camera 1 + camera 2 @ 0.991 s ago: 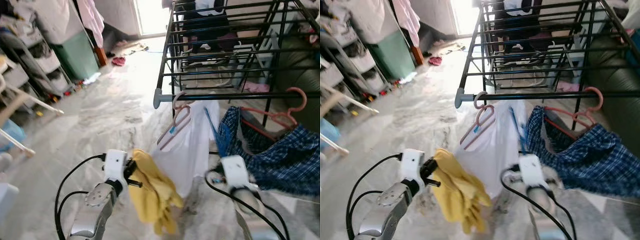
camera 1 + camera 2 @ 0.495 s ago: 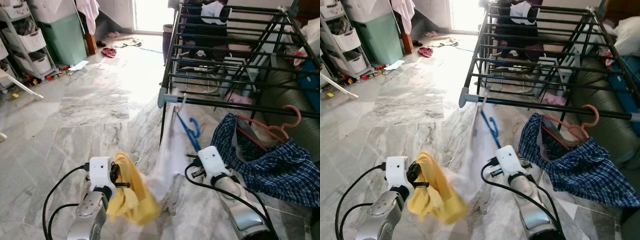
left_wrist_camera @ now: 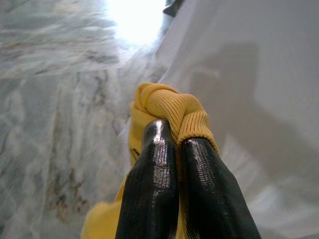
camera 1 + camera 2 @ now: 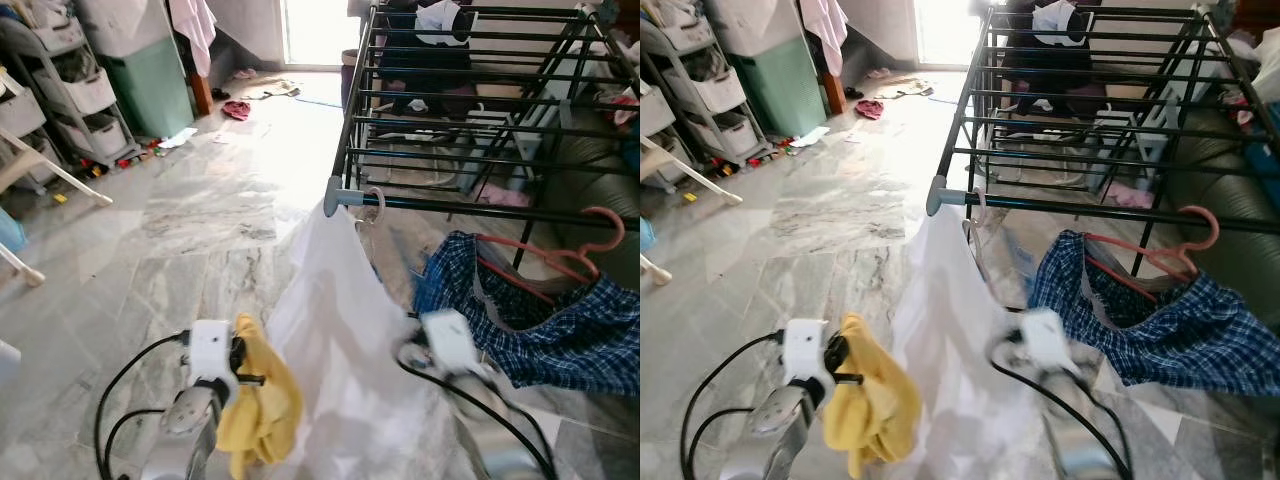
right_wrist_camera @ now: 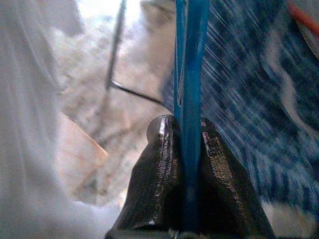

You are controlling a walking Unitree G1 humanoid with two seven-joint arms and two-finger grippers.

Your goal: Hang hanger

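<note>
Head views: white garment (image 4: 340, 350) now draped from drying rack (image 4: 480, 205) end, earlier also hanging there; blue hanger blurred beside it, so hooking seems underway.

Left wrist: left gripper (image 3: 174, 149) pinched tight on yellow cloth (image 3: 169, 107).

Right wrist: right gripper (image 5: 187, 144) clamped on blue hanger (image 5: 188, 74), beside checked shirt (image 5: 249, 84).

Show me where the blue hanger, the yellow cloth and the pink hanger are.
blue hanger (image 5: 187, 74): right wrist view, on its bar above the fingers.
yellow cloth (image 4: 262, 410): left eye view, on its bunched middle.
pink hanger (image 4: 1196, 225): right eye view, on its hook.
</note>
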